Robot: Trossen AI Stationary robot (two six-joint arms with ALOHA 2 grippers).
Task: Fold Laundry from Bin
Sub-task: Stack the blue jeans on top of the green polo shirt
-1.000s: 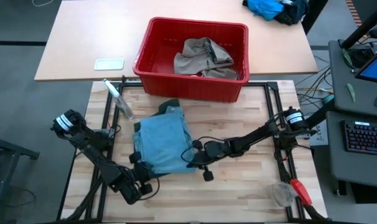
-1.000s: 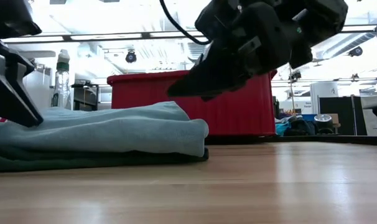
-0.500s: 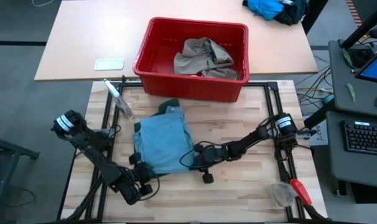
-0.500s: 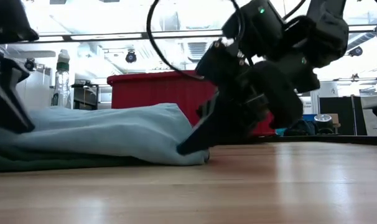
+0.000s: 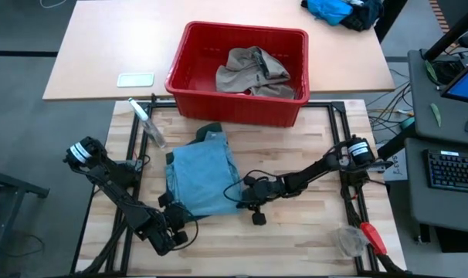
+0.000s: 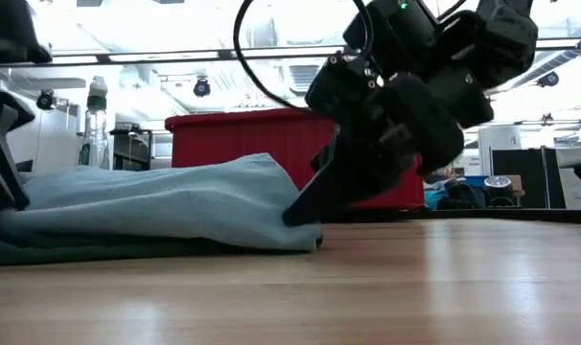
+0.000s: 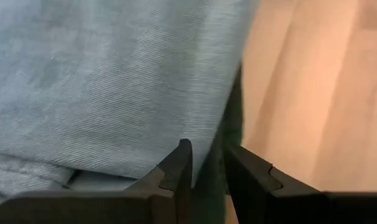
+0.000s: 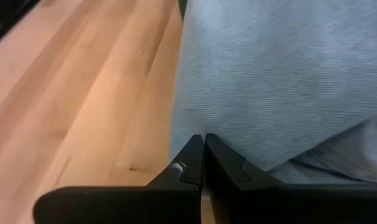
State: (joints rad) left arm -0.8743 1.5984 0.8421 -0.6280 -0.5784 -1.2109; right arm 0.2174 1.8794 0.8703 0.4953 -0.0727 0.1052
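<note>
The light blue denim trousers (image 5: 201, 179) lie folded on the wooden table, over dark green shorts (image 5: 211, 131) that peek out at their far edge. A khaki piece (image 5: 252, 71) lies in the red bin (image 5: 235, 108) at the table's far side. My left gripper (image 5: 177, 213) is at the trousers' near left corner, part open. My right gripper (image 5: 241, 191) is at their right edge, shut and empty; it also shows in the low view (image 6: 298, 213). My left gripper has the folded stack's edge (image 7: 208, 163) between its two fingers, at the near left corner. The fingers come in low from the table's near side. The cloth lies on the table. My right gripper presses on the denim's right edge (image 8: 200, 127) with its closed fingertips. It slants down from the table's right side. The edge (image 6: 289, 196) is pressed down, and the rest lies slack on the table.
A clear plastic bottle (image 5: 147, 123) lies at the table's far left. A red-handled tool (image 5: 371, 236) and a clear object (image 5: 347, 239) lie at the near right. A bright blue and black cloth heap (image 5: 336, 10) sits on the far table. Bare wood lies right of the trousers.
My right gripper has come down from above the trousers onto their right edge, and that edge now is pushed a little lower at the fingertips. The rest of the trousers has stayed flat. My left gripper has shifted slightly toward the table's left.
</note>
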